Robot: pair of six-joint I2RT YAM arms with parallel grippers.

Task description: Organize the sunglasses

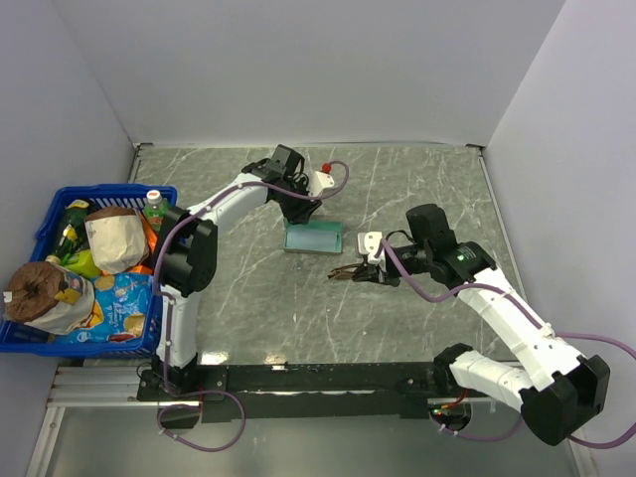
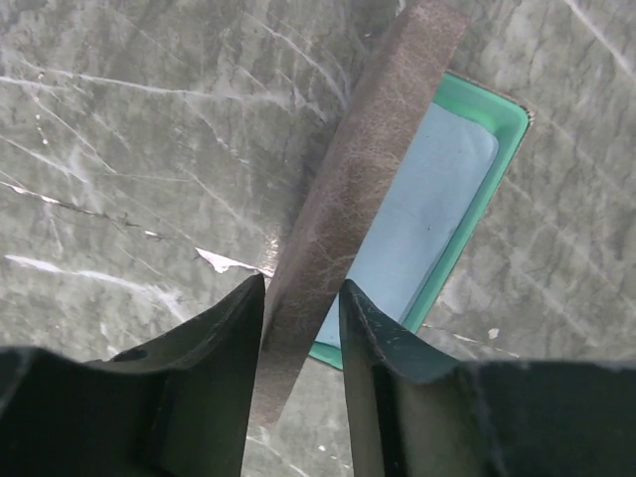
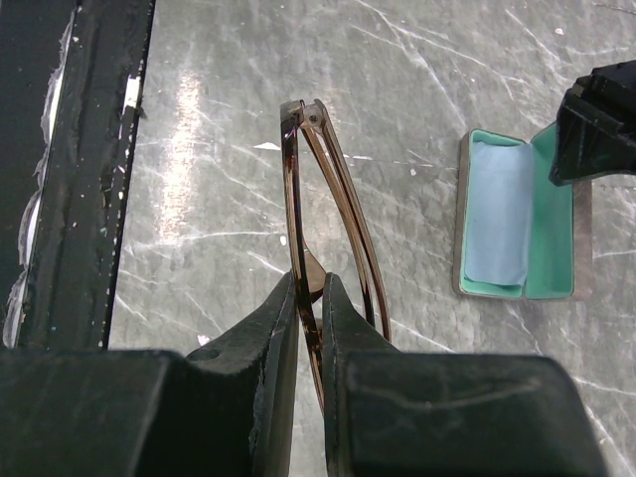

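My right gripper [image 3: 309, 288] is shut on the sunglasses [image 3: 301, 199], thin brown frame with folded temple arms, held above the table; in the top view the sunglasses [image 1: 348, 271] are just right of centre by the right gripper [image 1: 370, 272]. The open case [image 1: 313, 237] with teal lining lies to their upper left; it shows in the right wrist view [image 3: 517, 219] with a light blue cloth [image 3: 494, 214] inside. My left gripper [image 2: 301, 298] is closing on the case's brown lid [image 2: 358, 179], which stands upright over the teal tray [image 2: 497, 164].
A blue basket [image 1: 60, 338] full of snack bags and bottles stands at the left edge. A white block with red knob [image 1: 320, 179], part of my left gripper, shows behind the case. White walls enclose the table on three sides.
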